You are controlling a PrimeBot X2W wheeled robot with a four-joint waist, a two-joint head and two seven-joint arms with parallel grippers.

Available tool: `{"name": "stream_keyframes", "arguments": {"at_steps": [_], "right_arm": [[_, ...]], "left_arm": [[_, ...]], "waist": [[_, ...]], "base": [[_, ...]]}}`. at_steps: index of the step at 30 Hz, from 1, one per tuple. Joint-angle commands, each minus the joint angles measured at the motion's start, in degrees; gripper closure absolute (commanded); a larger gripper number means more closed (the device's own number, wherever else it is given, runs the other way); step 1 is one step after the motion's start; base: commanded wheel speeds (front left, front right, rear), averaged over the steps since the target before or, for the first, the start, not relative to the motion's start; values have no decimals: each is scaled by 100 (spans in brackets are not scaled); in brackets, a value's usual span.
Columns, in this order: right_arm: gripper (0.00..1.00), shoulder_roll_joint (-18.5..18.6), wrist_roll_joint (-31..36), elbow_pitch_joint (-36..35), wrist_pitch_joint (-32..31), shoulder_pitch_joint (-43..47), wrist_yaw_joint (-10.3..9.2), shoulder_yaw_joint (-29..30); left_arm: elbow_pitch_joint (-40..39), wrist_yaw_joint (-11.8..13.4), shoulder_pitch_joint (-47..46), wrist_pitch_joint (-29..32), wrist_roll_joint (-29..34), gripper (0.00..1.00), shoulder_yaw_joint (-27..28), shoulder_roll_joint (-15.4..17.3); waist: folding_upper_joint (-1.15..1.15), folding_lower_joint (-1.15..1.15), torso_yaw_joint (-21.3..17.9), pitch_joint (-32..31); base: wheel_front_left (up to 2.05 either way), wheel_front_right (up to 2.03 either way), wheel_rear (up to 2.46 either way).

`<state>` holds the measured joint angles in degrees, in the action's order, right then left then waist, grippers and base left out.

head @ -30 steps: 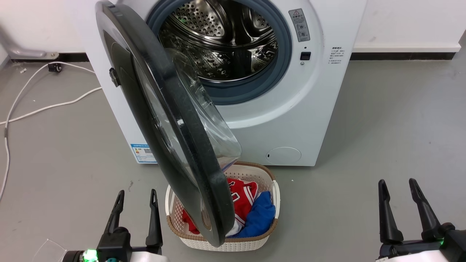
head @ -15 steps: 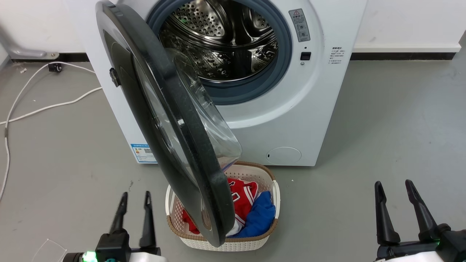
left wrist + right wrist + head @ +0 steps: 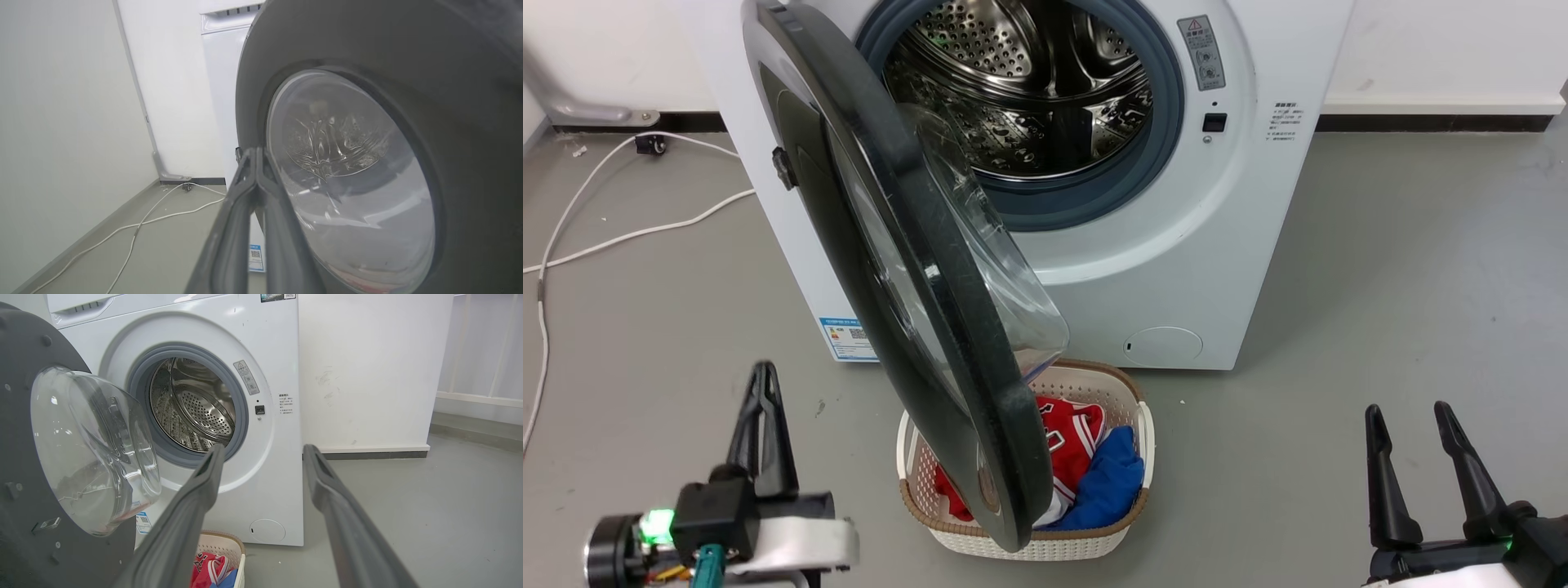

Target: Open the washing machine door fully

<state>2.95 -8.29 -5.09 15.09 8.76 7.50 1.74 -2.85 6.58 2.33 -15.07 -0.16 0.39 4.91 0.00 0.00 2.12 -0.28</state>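
**Door [image 3: 968, 359] partly open, edge-on to the robot; left gripper [image 3: 762, 384] nearer, on its outer side.**

The door hangs from the left side of the washing machine [image 3: 1192, 269]. Its long line runs from the hinge toward the robot, and the free edge is over the basket [image 3: 1127, 392]. The drum [image 3: 1029, 90] is exposed. The left gripper sits low and left of the door, fingers pressed together [image 3: 255, 152], facing the glass of the outer face; no contact seen. The right gripper [image 3: 1407, 408] has its fingers spread and empty, and is well apart on the inner, bowl side. Judgement: the rest of the swing goes leftward, toward the left gripper, so a push would need to come from the right of the door.
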Motion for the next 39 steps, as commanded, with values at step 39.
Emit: {"name": "stream_keyframes", "arguments": {"at_steps": [39], "right_arm": [[0, -14, 131, 60, 10, -163, -1, -219]], "left_arm": [[-1807, -192, -2006, -15, 352, 100, -3058, 15]], "waist": [[0, 0, -127, 85]], "base": [[0, 0, 0]]}}
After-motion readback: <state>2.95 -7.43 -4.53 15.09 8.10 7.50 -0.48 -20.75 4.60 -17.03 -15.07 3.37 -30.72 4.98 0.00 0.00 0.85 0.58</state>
